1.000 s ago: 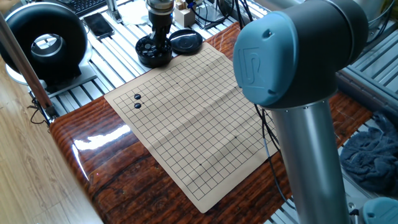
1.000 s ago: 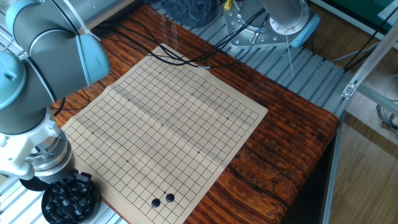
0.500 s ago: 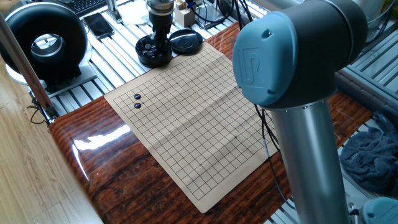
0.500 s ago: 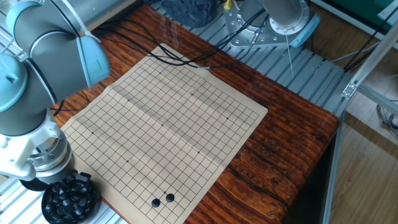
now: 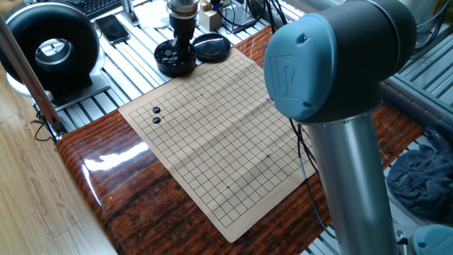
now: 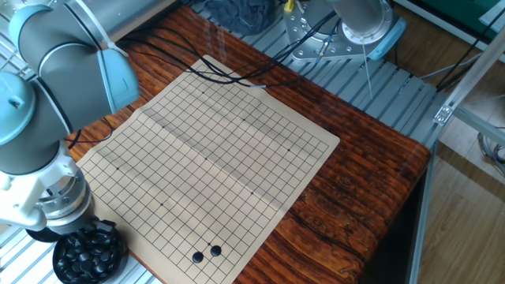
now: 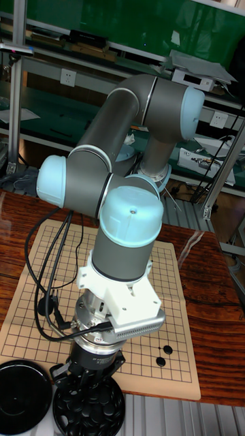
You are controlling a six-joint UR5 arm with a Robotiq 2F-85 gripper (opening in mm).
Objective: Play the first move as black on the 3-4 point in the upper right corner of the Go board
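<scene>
Reaching into the bowl (image 6: 89, 252) of black stones (image 6: 85, 246), pincer (image 5: 178, 53) state can't be told; risk: tips close on several stones, or none.

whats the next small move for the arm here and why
Probably close on one black stone in the bowl and lift straight up. The gripper is down inside that bowl of stones, at the board's edge, and its fingertips are hidden, so a grasp can't be confirmed. Two stones already sit on the board.
</scene>
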